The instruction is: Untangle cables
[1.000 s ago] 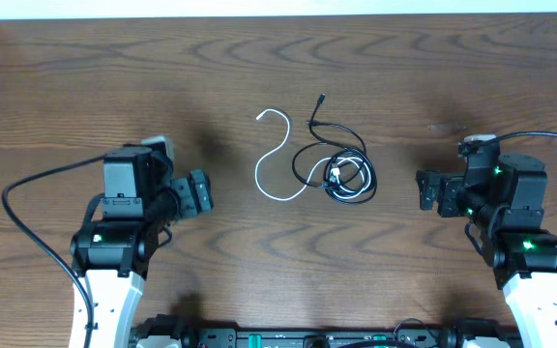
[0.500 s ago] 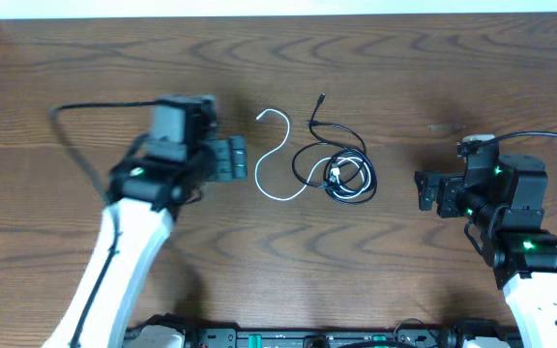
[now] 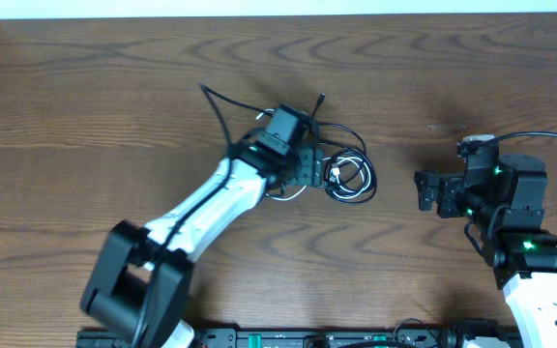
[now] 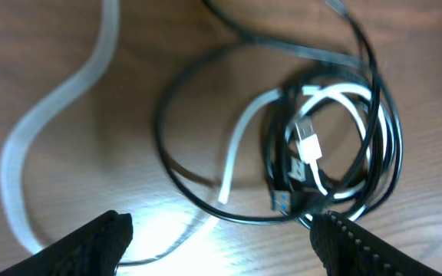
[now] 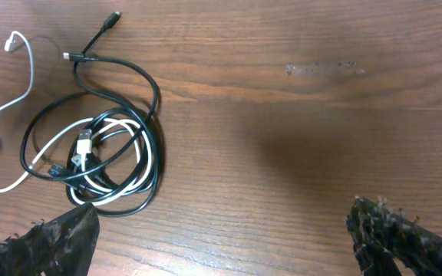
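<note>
Left pincer: we see the left gripper [image 4: 221, 234] open, its dark fingertips [image 4: 106, 239] wide apart at the lower corners of the wrist frame, holding nothing.
Under it: the tangle fills the wrist frame. The black cable [image 4: 167, 149] coils several times right of centre. The white cable [image 4: 21, 146] is wound through that coil, and its loose stretch curves down the left side.
Plugs: a white plug [image 4: 307, 139] and a blue-tipped black plug [image 4: 282, 198] lie inside the coil.
Left arm: in the overhead frame the left arm [image 3: 211, 198] reaches from lower left to centre and covers part of the white cable.
Right pincer: the right gripper [image 5: 225, 222] is open and empty. We find it at the right of the overhead frame, well apart from the cables.
Right wrist frame: both cables lie at upper left.
Surface: a wooden table [image 3: 114, 87].
</note>
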Robot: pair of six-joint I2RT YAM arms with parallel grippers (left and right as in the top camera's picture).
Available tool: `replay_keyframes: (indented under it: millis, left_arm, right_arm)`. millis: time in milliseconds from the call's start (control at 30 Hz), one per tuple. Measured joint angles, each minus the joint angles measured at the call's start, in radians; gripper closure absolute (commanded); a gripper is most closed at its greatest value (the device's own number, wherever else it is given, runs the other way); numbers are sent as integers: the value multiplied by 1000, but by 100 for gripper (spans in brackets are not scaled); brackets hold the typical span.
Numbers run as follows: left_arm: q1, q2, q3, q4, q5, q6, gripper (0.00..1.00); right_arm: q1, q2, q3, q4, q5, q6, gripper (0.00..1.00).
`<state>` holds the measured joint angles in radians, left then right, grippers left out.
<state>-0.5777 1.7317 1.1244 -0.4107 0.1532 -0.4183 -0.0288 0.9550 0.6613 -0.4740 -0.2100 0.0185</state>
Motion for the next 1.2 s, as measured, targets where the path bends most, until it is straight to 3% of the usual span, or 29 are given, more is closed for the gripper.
replay_keyframes:
  millis: [233, 367, 400, 467, 500, 533, 633, 833, 1100, 1200]
  left_arm:
    - [-44, 107, 0, 1, 59, -307, 30]
    - [-45, 139, 0, 29, 75, -416, 31]
    - [-45, 143, 0, 39, 77, -429, 37]
    - [-45, 148, 0, 55, 78, -451, 63]
    - [-45, 149, 0, 64, 79, -453, 90]
    - [-45, 154, 0, 74, 80, -463, 92]
    - [-45, 157, 1, 89, 85, -467, 93]
    - [-9, 105, 1, 47, 85, -345, 93]
    - [46, -321, 1, 41, 77, -183, 92]
    - [46, -367, 1, 20, 63, -168, 93]
  right_arm:
    - [0, 0, 0, 0, 0, 0, 1]
    - [0, 0, 0, 0, 0, 0, 1]
    - [0, 0, 0, 0, 0, 0, 1]
    - [0, 0, 0, 0, 0, 0, 1]
    - [0, 0, 0, 0, 0, 0, 1]
    - [0, 0, 0, 0, 0, 0, 1]
    - [0, 0, 0, 0, 0, 0, 1]
    - [0, 6, 0, 2, -26, 32, 1]
    - [100, 164, 0, 71, -172, 85, 17]
    - [175, 226, 2, 137, -187, 96, 21]
